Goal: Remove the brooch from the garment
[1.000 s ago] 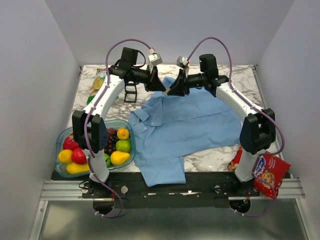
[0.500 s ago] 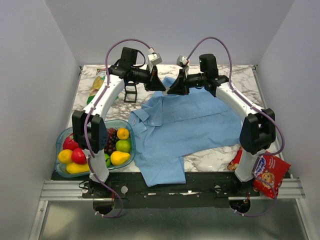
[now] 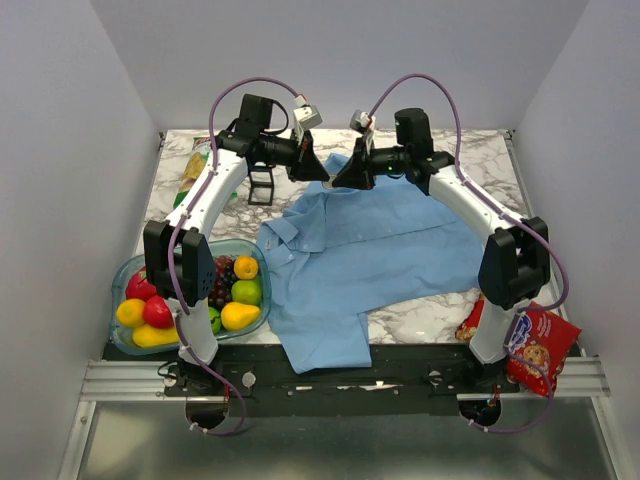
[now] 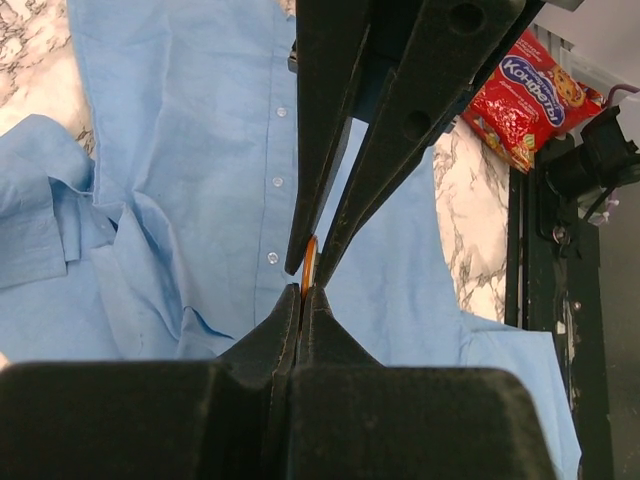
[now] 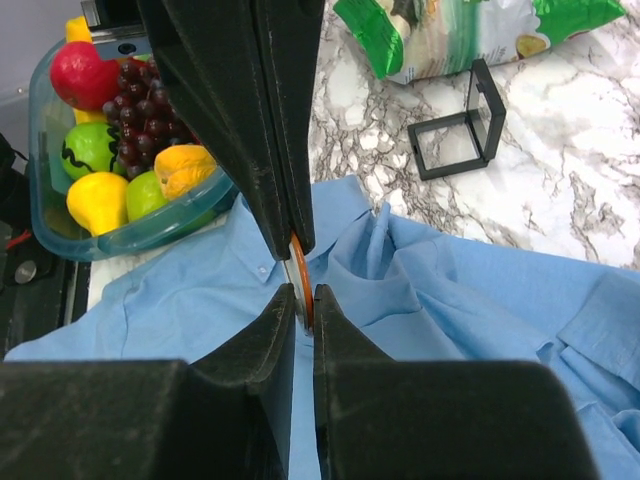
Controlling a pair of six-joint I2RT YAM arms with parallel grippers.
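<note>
The left gripper [image 3: 326, 176] and right gripper [image 3: 337, 183] meet tip to tip, raised above the far part of the garment [image 3: 380, 240], which lies spread and rumpled on the marble table [image 3: 420, 315]. Between the tips sits the brooch [image 5: 299, 272], seen edge-on as a thin orange sliver. The right gripper's fingers stand at a narrow gap with the brooch pinched between them. The left gripper's fingers appear pressed together on its opposite edge, though that contact is partly hidden. No cloth is seen drawn up with the brooch, so it is judged clear of the shirt, or very nearly so. The step in hand appears to be a handover or final separation. To do it well, only one gripper should keep the hold: the other should open fully before either arm draws away, and the withdrawal should run straight along the line of the fingers, without twisting, since the hold is slim and a sideways load could flick the brooch back onto the cloth.
</note>
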